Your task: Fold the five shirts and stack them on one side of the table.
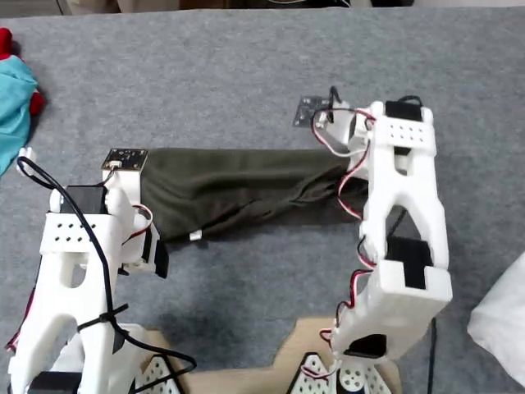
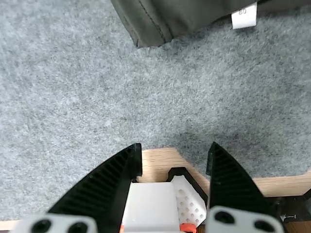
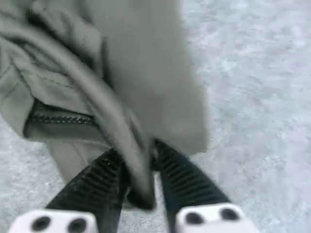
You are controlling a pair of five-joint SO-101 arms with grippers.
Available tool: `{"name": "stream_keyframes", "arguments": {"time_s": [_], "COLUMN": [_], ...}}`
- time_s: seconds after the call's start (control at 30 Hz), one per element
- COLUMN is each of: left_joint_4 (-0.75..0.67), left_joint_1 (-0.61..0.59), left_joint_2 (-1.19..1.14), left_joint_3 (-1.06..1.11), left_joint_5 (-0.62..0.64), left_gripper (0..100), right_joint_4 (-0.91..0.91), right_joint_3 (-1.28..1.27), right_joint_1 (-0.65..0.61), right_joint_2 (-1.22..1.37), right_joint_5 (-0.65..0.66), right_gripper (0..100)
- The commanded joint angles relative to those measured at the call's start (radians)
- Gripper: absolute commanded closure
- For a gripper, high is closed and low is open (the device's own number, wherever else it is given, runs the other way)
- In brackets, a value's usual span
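**Operator:** Where is the shirt?

**Spotter:** Your olive-green shirt (image 1: 238, 193) lies as a long band across the middle of the grey table cover (image 1: 205, 66). It runs from your left arm (image 1: 82, 246) over to your right arm (image 1: 402, 205). The end by the right arm is bunched into wrinkles. Its white label (image 1: 195, 236) sticks out at the near edge.

**Operator:** What has my right gripper got?

**Spotter:** Your right gripper (image 3: 138, 153) is pinching a rolled fold of the shirt (image 3: 136, 58), with both black fingers (image 3: 172, 174) pressed against the cloth. The rest of the fabric hangs past the fingertips, over the grey cover.

**Operator:** And the left one?

**Spotter:** Your left gripper (image 2: 175, 155) is spread wide and holds nothing. It hangs over bare grey cover and the edge of the wooden base plate (image 2: 160, 158). The shirt's corner (image 2: 184, 14) and its label (image 2: 243, 17) lie beyond the fingertips, apart from them.

**Operator:** Anything else on the table?

**Spotter:** You have a turquoise cloth (image 1: 12, 98) at the far left edge with something red (image 1: 6, 41) beside it. A white cloth (image 1: 500, 320) lies at the near right edge.
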State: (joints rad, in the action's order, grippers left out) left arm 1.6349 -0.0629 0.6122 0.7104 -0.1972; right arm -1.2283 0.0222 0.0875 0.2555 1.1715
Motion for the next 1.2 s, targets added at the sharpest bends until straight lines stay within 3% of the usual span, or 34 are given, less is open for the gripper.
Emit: {"name": "stream_keyframes", "arguments": {"time_s": [0.0, 0.17, 0.23, 0.37, 0.53, 0.63, 0.83, 1.17], "left_joint_4": [0.009, 0.009, 0.009, 0.009, 0.009, 0.006, 0.005, 0.008], "left_joint_1": [0.012, 0.012, 0.011, 0.011, 0.011, 0.011, 0.005, 0.005], "left_joint_2": [0.022, 0.022, 0.022, 0.022, 0.022, 0.022, 0.022, 0.022], "left_joint_3": [-0.008, -0.008, -0.008, -0.008, -0.008, -0.008, -0.008, -0.008], "left_joint_5": [-0.003, -0.003, -0.003, -0.005, -0.005, -0.002, 0.0, -0.002], "left_gripper": [78, 78, 78, 78, 78, 77, 77, 77], "right_joint_4": [-0.005, -0.077, -0.126, -0.195, -0.206, -0.189, 0.043, 0.097], "right_joint_3": [0.084, 0.101, 0.091, 0.031, -0.17, -0.325, -0.55, -0.272], "right_joint_1": [-0.013, -0.015, -0.013, 0.005, 0.027, 0.018, -0.053, -0.234], "right_joint_2": [0.002, -0.005, -0.035, -0.136, -0.318, -0.395, -0.384, -0.119], "right_joint_5": [-0.051, -0.051, -0.048, -0.048, -0.044, -0.044, -0.071, -0.25], "right_gripper": [78.6, 66.4, 66.3, 74.4, 99.8, 97.1, 99.2, 99.2]}}
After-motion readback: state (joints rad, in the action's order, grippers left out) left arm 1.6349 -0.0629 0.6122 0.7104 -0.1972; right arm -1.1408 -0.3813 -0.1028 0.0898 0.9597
